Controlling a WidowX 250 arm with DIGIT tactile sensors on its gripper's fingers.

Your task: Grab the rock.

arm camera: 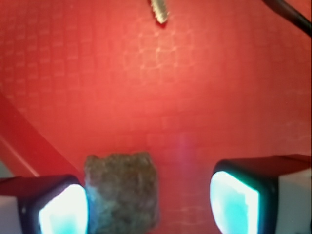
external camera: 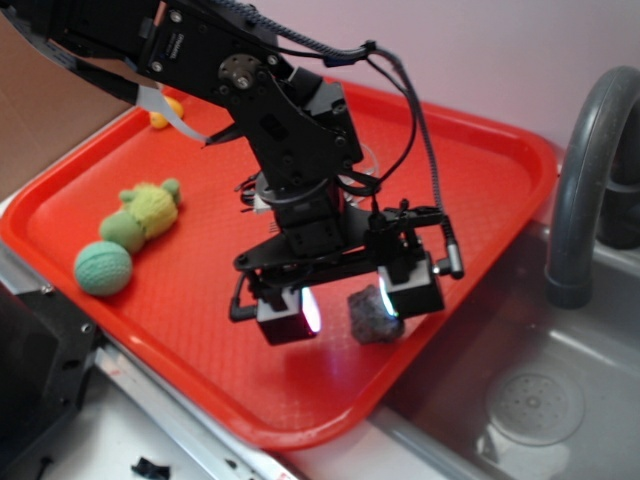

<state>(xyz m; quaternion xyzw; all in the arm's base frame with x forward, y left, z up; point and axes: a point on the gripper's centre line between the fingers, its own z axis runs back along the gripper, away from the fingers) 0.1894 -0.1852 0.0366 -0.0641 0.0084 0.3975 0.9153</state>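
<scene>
The rock [external camera: 371, 316], a rough dark grey-brown chunk, lies on the red tray [external camera: 470, 150] near its front right edge. My gripper [external camera: 352, 305] is open and down over it, with the rock between the two lit pads. In the exterior view the rock is close to the right finger [external camera: 415, 293]. In the wrist view the rock [arm camera: 122, 192] lies against the left pad [arm camera: 63, 210], and a wide gap separates it from the right pad [arm camera: 234, 202]. The gripper [arm camera: 148, 205] holds nothing.
A green knitted ball [external camera: 102, 268] and a green-yellow knitted toy [external camera: 148, 212] lie at the tray's left. A small orange thing [external camera: 165, 112] is at the far left corner. A sink [external camera: 530, 400] with a grey faucet [external camera: 590, 170] is to the right. A screw-like tip [arm camera: 159, 10] shows in the wrist view.
</scene>
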